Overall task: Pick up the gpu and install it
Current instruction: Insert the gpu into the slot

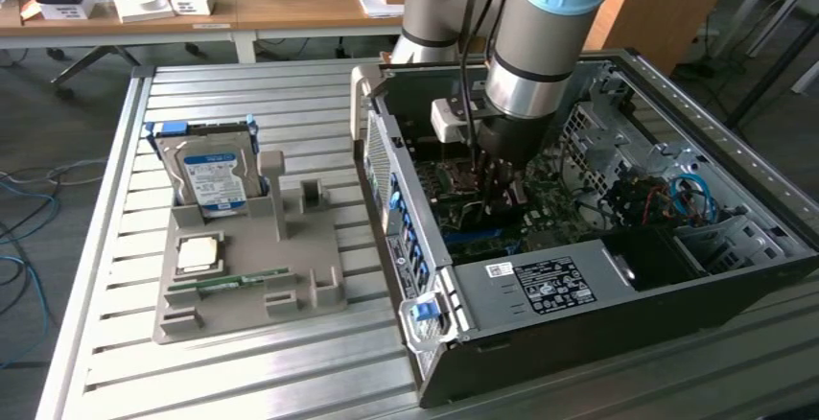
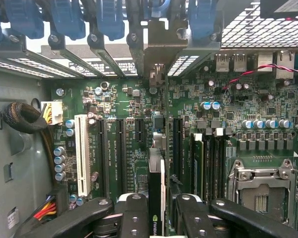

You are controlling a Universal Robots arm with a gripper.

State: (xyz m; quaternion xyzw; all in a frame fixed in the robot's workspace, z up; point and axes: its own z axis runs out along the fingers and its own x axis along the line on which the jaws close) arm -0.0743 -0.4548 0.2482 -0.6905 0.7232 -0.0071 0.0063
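The gpu (image 2: pixel 157 171) stands edge-on between my fingertips, a thin dark card with a logo near my grip. My gripper (image 2: pixel 159 215) is shut on it, one black finger (image 2: pixel 131 210) on each side. The card hangs just over the green motherboard (image 2: pixel 124 99), in line with a black expansion slot (image 2: pixel 159 126), and its metal bracket (image 2: pixel 156 49) reaches the rear slot openings. In the exterior view my gripper (image 1: pixel 493 185) is lowered deep into the open computer case (image 1: pixel 538 281); the card is mostly hidden there behind the wrist.
A white slot (image 2: pixel 81 153) and black slots (image 2: pixel 120 148) lie beside the card, with a CPU socket (image 2: pixel 260 188) and cables (image 2: pixel 20 116) nearby. On the slatted table a grey fixture (image 1: pixel 307 276) holds a hard drive (image 1: pixel 211 175), a CPU (image 1: pixel 198 254) and a memory stick (image 1: pixel 228 283).
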